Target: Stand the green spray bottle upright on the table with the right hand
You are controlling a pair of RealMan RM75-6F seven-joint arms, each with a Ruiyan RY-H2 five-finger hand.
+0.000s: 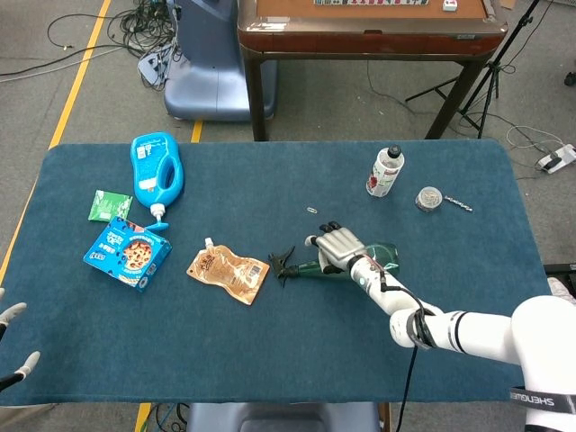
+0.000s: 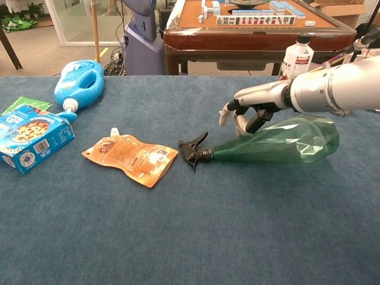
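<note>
The green spray bottle (image 2: 279, 139) lies on its side on the blue table (image 2: 196, 237), its black trigger nozzle (image 2: 190, 151) pointing left. From above, my right hand (image 1: 337, 245) covers the middle of the green spray bottle (image 1: 389, 252). In the chest view my right hand (image 2: 246, 113) rests on the bottle's narrowing shoulder with its fingers curled over the far side. I cannot tell whether the grip is closed. My left hand (image 1: 11, 342) shows at the bottom left edge, fingers apart, holding nothing.
An orange pouch (image 2: 130, 155) lies just left of the nozzle. A blue detergent jug (image 2: 80, 86), a cookie box (image 2: 29, 139) and a green packet (image 1: 108, 204) occupy the far left. A white bottle (image 1: 385, 171) and a tape roll (image 1: 429, 198) stand behind the hand.
</note>
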